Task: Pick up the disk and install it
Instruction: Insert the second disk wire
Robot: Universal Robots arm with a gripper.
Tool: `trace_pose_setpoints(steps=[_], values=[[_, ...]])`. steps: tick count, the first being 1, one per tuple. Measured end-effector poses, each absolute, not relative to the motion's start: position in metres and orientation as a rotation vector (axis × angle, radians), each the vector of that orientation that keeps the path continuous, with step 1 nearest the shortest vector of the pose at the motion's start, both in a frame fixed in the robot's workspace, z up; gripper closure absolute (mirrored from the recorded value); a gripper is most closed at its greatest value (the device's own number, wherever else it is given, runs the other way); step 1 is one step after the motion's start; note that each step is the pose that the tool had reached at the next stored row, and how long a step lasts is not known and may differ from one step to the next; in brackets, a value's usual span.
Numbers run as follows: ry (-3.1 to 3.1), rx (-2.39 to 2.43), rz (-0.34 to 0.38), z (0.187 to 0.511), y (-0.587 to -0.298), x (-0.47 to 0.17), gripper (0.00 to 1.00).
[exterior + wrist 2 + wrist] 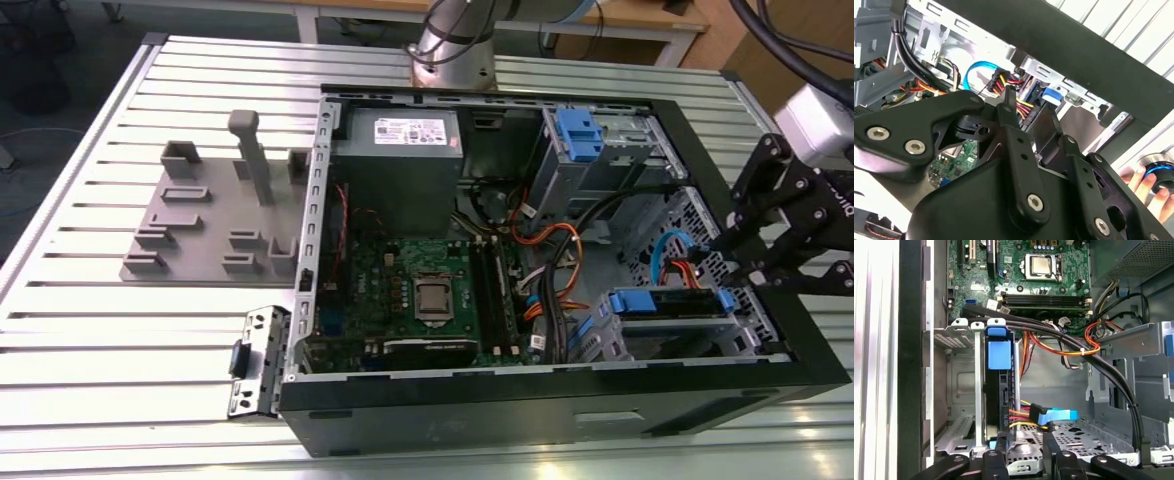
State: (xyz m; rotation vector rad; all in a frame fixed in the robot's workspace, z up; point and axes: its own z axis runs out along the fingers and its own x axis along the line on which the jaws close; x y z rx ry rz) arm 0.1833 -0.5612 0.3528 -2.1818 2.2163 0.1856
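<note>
The open black desktop computer case [561, 420] lies on its side on the ribbed aluminium worktop [107, 330]. The disk, a flat drive framed by a blue plastic bracket [671, 303], sits on edge in the grey metal drive cage at the case's corner toward the exterior view's right; in the first wrist view the disk [998, 390] stands in its slot between thin sheet-metal walls, with red, yellow and black power wires [1019, 416] and a flat blue data cable [1059, 416] just beside its lower end.

The black linkage gripper [747, 268] hangs over the case's right rim, just beside the disk's end. Its jaws are part open; nothing shows between them.

Room there is tight: the case wall on one side, a thick black cable bundle [1074, 347] running past the cage's inner end on the other. In the second wrist view a person's fingers [1146, 186] rest on a blue-ringed knob outside the case.
</note>
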Motion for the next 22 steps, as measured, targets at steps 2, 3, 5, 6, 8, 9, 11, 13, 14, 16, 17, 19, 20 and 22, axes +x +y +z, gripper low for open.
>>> trace_pose_setpoints(steps=[2, 3, 5, 6, 8, 9, 11, 13, 14, 16, 17, 19, 20, 22], values=[[2.216, -2.181, 0.184, 0.353, -0.560, 0.181, 0.59], [2.215, -2.181, 0.183, 0.353, -0.559, 0.179, 0.59], [2.214, -2.180, 0.180, 0.354, -0.559, 0.177, 0.59], [2.214, -2.180, 0.180, 0.354, -0.559, 0.176, 0.59], [2.214, -2.180, 0.179, 0.354, -0.558, 0.174, 0.59], [2.213, -2.179, 0.178, 0.354, -0.558, 0.172, 0.59], [2.212, -2.179, 0.176, 0.354, -0.558, 0.168, 0.59], [2.212, -2.178, 0.175, 0.354, -0.558, 0.166, 0.59], [2.212, -2.179, 0.175, 0.354, -0.558, 0.166, 0.59], [2.212, -2.179, 0.175, 0.355, -0.558, 0.166, 0.59], [2.212, -2.179, 0.175, 0.356, -0.558, 0.166, 0.59], [2.212, -2.179, 0.174, 0.356, -0.558, 0.166, 0.59], [2.212, -2.179, 0.174, 0.356, -0.558, 0.166, 0.59], [2.212, -2.179, 0.174, 0.356, -0.559, 0.166, 0.59]])
